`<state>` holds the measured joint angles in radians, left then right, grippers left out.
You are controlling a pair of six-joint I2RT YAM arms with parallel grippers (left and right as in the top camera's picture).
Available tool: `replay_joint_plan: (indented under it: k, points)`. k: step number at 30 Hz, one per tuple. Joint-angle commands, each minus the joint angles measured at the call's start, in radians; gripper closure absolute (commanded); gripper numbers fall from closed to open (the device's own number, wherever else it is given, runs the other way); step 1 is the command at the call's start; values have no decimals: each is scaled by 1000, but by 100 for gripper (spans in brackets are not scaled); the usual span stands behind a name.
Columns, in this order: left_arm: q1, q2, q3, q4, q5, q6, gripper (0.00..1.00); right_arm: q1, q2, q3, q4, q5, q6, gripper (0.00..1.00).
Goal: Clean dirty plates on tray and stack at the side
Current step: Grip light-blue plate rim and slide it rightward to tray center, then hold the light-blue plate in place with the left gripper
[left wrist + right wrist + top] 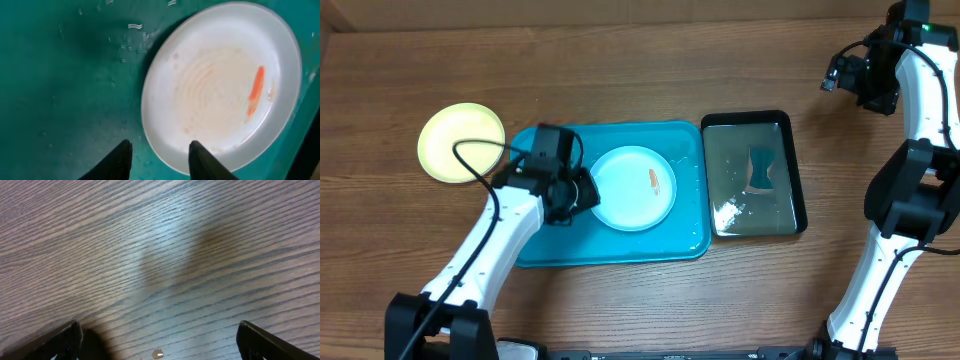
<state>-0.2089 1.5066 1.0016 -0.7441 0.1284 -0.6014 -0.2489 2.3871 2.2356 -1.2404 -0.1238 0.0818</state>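
The wooden table [620, 60] fills the overhead view. Near its centre lies the blue tray [620, 250], wet in places. Just beside it, at its three o'clock, sits a narrower black tray [800, 180] holding water and a dark shape (what it is I cannot tell). A pale plate [630, 195] lies flat in the blue tray, toward its three o'clock half. A yellow-green plate [461, 143] rests on bare wood off the tray's ten o'clock corner.

The left gripper [159, 144] hangs at the pale plate's nine o'clock edge. Its jaws are partly spread, one finger over the tray floor, the other over the plate, the rim in the gap and not pinched. The right gripper [159, 325] hangs at the table's two o'clock, jaws spread wide over bare wood, holding nothing. An orange smear [255, 92] streaks the pale plate toward its three o'clock side.
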Motion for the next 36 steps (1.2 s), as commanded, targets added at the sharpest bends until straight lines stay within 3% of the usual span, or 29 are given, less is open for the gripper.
replay_joint_plan:
  k: [1,4,11,18,23,33,36]
  points:
    - [7,18,72,-42,-73,93,65,-7,-23,22,6,0,4,0]
    - [4,39,72,-50,-73,93,71,-7,-23,22,6,0,4,0]
    - [-5,163,72,-19,-73,93,66,-7,-23,22,6,0,4,0]
    - [-5,254,72,46,-69,93,71,-7,-23,22,6,0,4,0]
    - [-5,265,72,65,-68,93,81,-7,-23,22,6,0,4,0]
    - [-9,266,67,66,-68,93,83,-7,-23,22,6,0,4,0]
    - [-9,266,67,66,-68,93,87,-7,-23,22,6,0,4,0]
